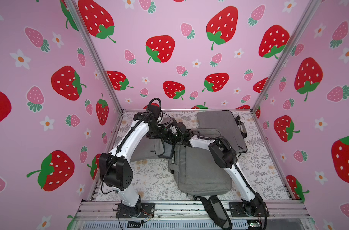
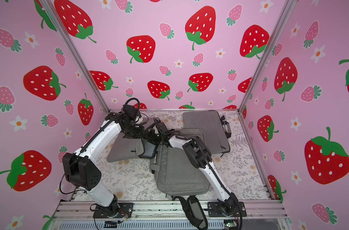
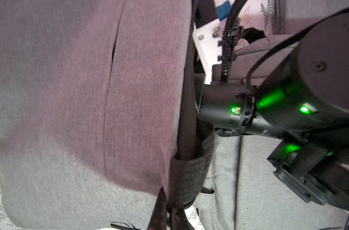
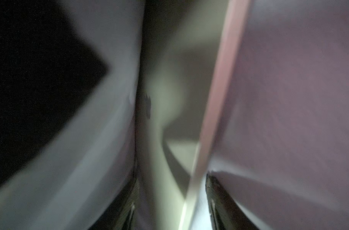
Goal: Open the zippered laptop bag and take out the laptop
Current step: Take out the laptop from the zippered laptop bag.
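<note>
Grey laptop bag pinched by clenched left gripper; right gripper parted inside.

the left arm is reaching far from its near-left base, elbow raised and wrist tipping down, with the left gripper pressing closed. the right arm is folding leftward to the centre, the right gripper holding its fingers apart.
</note>
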You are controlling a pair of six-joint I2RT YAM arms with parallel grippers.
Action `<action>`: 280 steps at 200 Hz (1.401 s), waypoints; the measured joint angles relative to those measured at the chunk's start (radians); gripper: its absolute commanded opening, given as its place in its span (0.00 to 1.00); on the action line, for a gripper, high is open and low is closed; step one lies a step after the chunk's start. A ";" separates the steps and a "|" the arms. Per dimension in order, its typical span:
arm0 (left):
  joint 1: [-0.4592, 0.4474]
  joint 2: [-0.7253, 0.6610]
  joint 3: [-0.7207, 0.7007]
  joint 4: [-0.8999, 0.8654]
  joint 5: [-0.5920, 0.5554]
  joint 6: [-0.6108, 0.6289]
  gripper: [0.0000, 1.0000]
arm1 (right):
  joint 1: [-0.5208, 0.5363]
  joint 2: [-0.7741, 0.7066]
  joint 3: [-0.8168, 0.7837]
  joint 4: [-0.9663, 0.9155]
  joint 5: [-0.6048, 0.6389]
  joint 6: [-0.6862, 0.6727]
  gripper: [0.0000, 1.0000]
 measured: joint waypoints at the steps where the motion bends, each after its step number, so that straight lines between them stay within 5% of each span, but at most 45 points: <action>1: 0.000 0.000 0.000 0.000 0.001 0.001 0.00 | 0.001 0.003 0.006 0.000 0.000 0.002 0.60; 62: 0.004 0.000 0.000 0.010 0.031 0.014 0.00 | 0.023 0.136 0.158 0.101 0.024 0.137 0.53; 115: 0.005 -0.023 -0.047 0.037 0.040 0.014 0.00 | 0.023 0.161 0.147 0.206 0.049 0.184 0.12; 147: 0.007 -0.052 -0.098 0.055 0.025 0.035 0.00 | 0.017 0.089 0.048 0.264 0.050 0.161 0.01; 280: 0.050 0.001 -0.218 0.148 -0.044 0.109 0.00 | -0.053 -0.404 -0.595 0.283 0.016 0.020 0.00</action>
